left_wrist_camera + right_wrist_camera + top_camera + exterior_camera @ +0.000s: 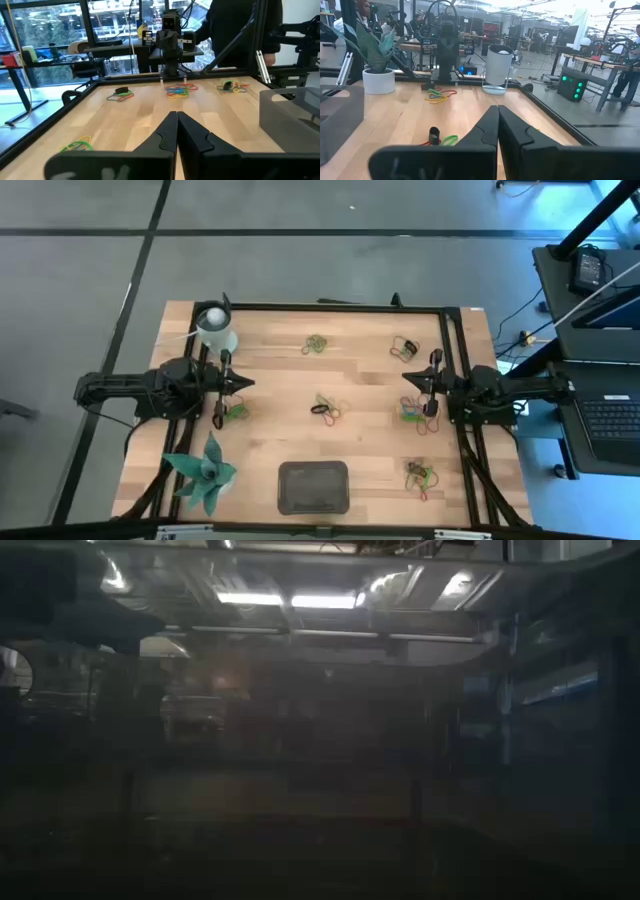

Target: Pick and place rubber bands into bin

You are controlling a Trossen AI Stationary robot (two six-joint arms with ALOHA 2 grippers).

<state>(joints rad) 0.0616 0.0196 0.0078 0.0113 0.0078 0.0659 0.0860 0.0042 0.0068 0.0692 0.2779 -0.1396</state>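
Table: I see a pale wooden slatted tabletop (280, 395) with a black frame; I place everything else relative to the bin.
Bin: the small shallow dark grey rectangular tray (313, 487) sits at the table's near edge, midway between the arms, and appears to hold nothing.
Plant: a spiky teal-leaved plant in a white pot (205, 472) stands just beside the bin on the left arm's side; I judge a low left-arm sweep toward the bin could clip it.
Lamp: a white round lamp (216, 330) stands well away from the bin, at the far left corner; it could be mistaken for the target.
Left gripper (244, 383): dark fingers pressed together, nothing between them, hovering beyond the bin at the left rail.
Right gripper (408, 379): likewise clenched and carrying nothing, at the right rail.
Rubber bands: small tangled heaps of thin coloured elastic loops; the central heap (326, 409) lies just beyond the bin, another (418, 475) beside the bin's right, others farther off.
Risk: I judge that descending with clenched fingers would push a heap aside, and a tangle may lift unevenly and shed loops outside the bin.
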